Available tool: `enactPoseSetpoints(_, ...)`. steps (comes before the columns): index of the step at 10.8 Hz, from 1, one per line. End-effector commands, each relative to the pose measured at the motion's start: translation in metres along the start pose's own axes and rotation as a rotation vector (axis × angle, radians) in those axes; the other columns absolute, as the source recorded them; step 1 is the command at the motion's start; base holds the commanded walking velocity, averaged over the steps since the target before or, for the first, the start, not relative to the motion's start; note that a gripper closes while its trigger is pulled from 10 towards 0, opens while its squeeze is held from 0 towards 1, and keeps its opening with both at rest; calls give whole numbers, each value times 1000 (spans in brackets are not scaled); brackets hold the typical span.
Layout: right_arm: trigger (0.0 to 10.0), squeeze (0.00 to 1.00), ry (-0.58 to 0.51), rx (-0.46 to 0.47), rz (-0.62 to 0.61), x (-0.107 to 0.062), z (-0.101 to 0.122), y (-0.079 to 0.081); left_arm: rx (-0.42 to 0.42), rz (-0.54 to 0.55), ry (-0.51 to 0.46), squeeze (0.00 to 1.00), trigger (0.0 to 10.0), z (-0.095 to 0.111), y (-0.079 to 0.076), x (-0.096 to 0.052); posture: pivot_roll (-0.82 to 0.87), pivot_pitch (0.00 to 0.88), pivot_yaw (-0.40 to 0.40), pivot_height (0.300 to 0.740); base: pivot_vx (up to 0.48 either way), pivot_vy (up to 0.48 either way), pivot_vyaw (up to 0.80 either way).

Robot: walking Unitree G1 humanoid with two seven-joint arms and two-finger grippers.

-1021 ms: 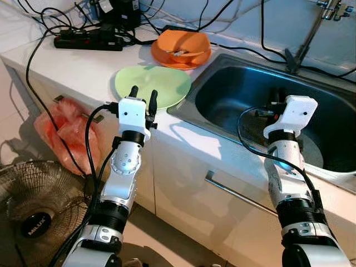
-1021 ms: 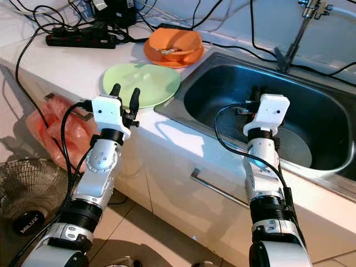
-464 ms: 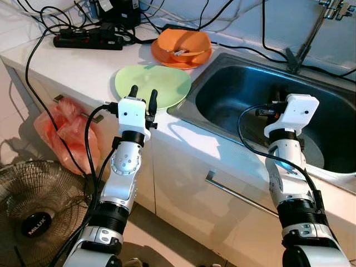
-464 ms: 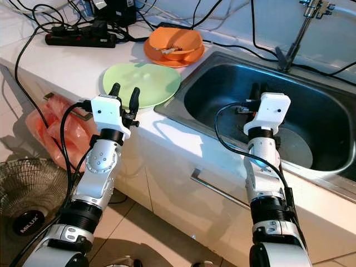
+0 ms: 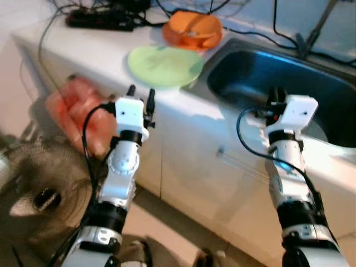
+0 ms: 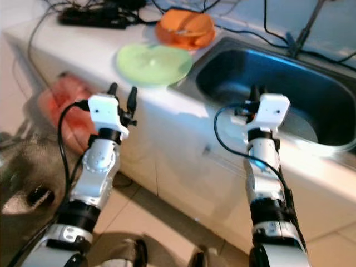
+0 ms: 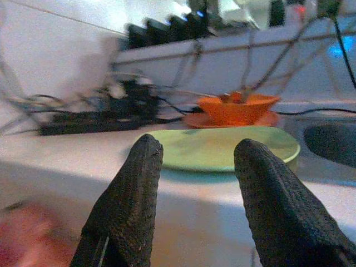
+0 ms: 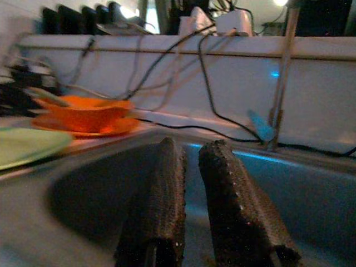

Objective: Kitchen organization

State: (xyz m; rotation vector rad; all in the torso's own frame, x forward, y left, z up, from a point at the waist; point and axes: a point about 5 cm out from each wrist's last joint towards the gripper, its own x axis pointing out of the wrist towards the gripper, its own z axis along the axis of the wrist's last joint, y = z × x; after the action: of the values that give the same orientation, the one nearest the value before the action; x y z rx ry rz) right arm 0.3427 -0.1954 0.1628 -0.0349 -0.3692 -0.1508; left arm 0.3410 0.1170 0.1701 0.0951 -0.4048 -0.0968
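- A pale green plate (image 5: 165,65) lay flat on the white counter (image 5: 94,47), just beside the sink's rim.
- At about 1 o'clock from the plate sat an orange bowl (image 5: 192,25) on an orange saucer (image 7: 233,119), touching or nearly touching the plate's far edge; something thin lay inside the bowl, too blurred to name.
- The steel sink (image 5: 261,83) lay at 3 o'clock from the plate, with a tap stem (image 8: 282,78) rising at its far side.
- The left gripper (image 5: 140,93) hovered in front of the counter edge at roughly 7 o'clock from the plate, apart from it, its two black fingers (image 7: 130,189) spread wide and empty.
- The right gripper (image 6: 258,91) hung at the sink's near edge, fingers (image 8: 161,200) drawn almost together with a thin gap, holding nothing.
- A black power strip (image 5: 100,19) with tangled cables sat on the counter at 10 o'clock from the plate.
- A reddish plastic bag (image 5: 78,111) hung on the cabinet front below the counter.
- A floor fan (image 5: 41,189) lay low at the left, blurred.
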Motion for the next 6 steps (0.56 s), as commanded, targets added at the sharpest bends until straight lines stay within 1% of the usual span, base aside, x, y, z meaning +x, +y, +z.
enactPoseSetpoints(1, 10000, 0, -17, 5, 11, 2, 4, 2, -3, 13, 5, 0, 10000, -1, 0, -2, 14, 59, -31, 740, -341, 0, 0)
enactPoseSetpoints(4, 10000, 0, -19, 3, 9, 1, 5, 1, -3, 12, 6, 0, 10000, -1, 0, -2, 14, 59, -31, 740, -336, 0, 0)
enactPoseSetpoints(6, 10000, 0, 27, -8, 11, -4, -5, -1, 4, 4, 39, 0, 10000, -5, -1, -3, 8, 63, -33, 740, 0, 0, 0)
